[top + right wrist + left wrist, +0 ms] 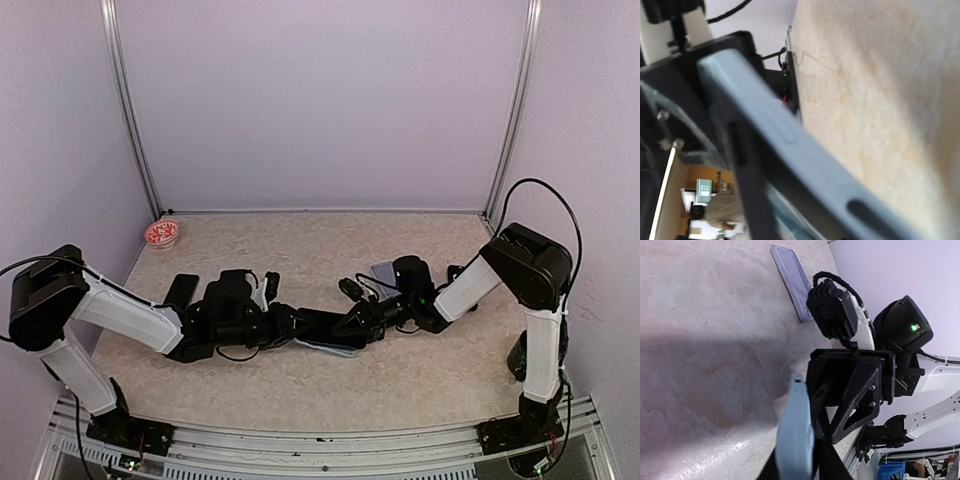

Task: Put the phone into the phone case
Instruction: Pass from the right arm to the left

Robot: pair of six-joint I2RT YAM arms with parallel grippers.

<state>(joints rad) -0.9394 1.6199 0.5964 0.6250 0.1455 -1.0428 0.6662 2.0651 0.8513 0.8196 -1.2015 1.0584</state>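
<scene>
Nearest the arm bases, the two tools meet low over the middle of the tabletop [420, 385] with a light-blue slab [795, 440] between them. By its slotted edge I take it for the phone case, with the dark phone in or against it. The left tool [300, 325] has its fingers clamped on one end, so the case stands on its long edge just off the surface. That leaves the other end free for the partner arm. The right tool [353, 325] reaches in from the opposite side with its fingers at the case's far end. Its own camera is filled by the blurred slab, so I cannot tell whether it grips or only touches. This looks like the two arms fitting the phone into the light-blue case.

Farther back, just beside the right arm's wrist, a pale lavender case [792, 282] lies flat and untouched, well apart from the phone. Off to the left lies a flat black object [180, 290], and a small red-and-white dish [161, 234] sits in the far left corner.
</scene>
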